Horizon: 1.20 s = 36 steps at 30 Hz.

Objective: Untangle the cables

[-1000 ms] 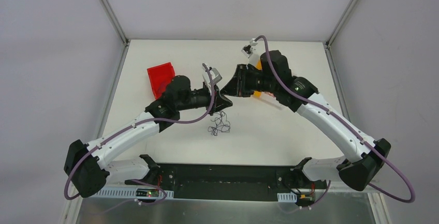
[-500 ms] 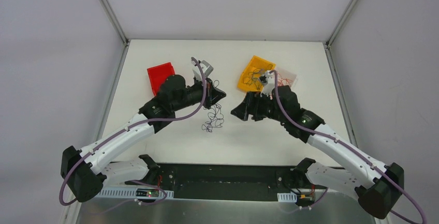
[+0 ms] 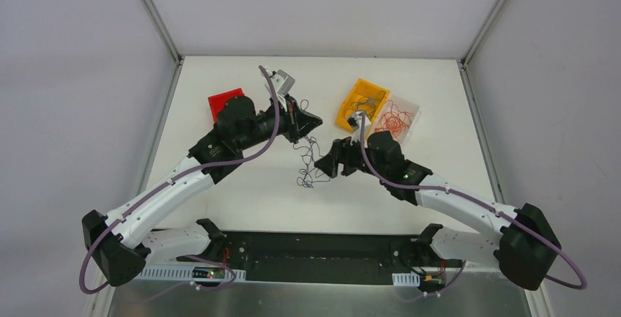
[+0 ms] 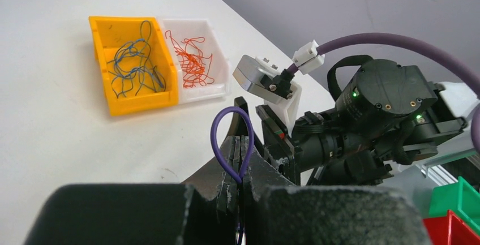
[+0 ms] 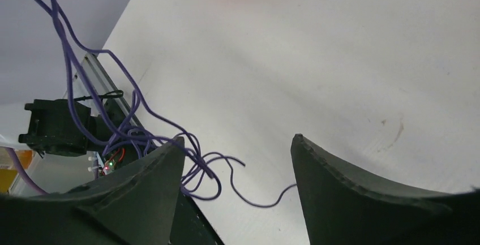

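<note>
White desk (image 3: 410,75) stands between grey walls. Left pincer (image 3: 313,121), near the middle of the overhead view, is pressed together on the top of the cables (image 3: 305,165). The dark bunch hangs from it toward the desk, so its long axis runs from top to bottom of the frame. Right pincer (image 3: 322,168) is spread and holds nothing, just right of the bunch's lower end; in its own view, strands cross the finger (image 5: 141,200) at the left. Being the nearer free arm, it probably should pinch one strand and pull rightward.
</note>
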{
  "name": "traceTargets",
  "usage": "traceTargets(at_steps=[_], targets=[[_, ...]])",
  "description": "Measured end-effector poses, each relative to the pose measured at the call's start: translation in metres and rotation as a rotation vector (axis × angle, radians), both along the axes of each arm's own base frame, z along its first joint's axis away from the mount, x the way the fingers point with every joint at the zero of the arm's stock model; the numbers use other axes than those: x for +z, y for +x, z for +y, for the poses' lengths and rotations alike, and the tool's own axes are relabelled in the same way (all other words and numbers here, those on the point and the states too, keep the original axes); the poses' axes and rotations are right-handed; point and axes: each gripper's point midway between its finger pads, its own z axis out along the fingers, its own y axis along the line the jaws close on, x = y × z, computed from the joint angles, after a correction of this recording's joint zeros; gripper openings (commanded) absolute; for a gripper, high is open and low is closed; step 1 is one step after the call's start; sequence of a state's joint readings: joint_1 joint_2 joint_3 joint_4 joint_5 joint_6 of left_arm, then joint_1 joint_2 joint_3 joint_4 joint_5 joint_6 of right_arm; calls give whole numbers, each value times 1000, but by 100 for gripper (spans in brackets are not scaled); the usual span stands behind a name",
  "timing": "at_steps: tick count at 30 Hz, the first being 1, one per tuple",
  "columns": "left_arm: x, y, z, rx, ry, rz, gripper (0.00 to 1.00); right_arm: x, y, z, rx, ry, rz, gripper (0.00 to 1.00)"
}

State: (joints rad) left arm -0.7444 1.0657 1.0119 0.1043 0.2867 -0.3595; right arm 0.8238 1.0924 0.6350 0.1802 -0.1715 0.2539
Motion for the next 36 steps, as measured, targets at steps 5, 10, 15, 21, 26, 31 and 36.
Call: traceTargets(at_steps=[5,10,15,21,26,31,36], targets=[[4,0,-2,2,-22,21,0,5,4,18,44,57,-44,91],[11,2,-5,3,-41,33,0,2,-10,36,141,115,-50,95],[27,6,-9,3,-77,26,0,-1,-17,51,196,153,-67,95],[45,9,-9,24,-133,28,0,-4,-1,57,142,145,-121,25],[41,29,7,173,-113,44,0,-3,12,59,89,146,-140,0],[54,65,62,469,11,-14,0,-16,13,36,-35,134,-91,0],[53,99,160,842,155,-70,0,-49,15,-15,-276,33,34,0]])
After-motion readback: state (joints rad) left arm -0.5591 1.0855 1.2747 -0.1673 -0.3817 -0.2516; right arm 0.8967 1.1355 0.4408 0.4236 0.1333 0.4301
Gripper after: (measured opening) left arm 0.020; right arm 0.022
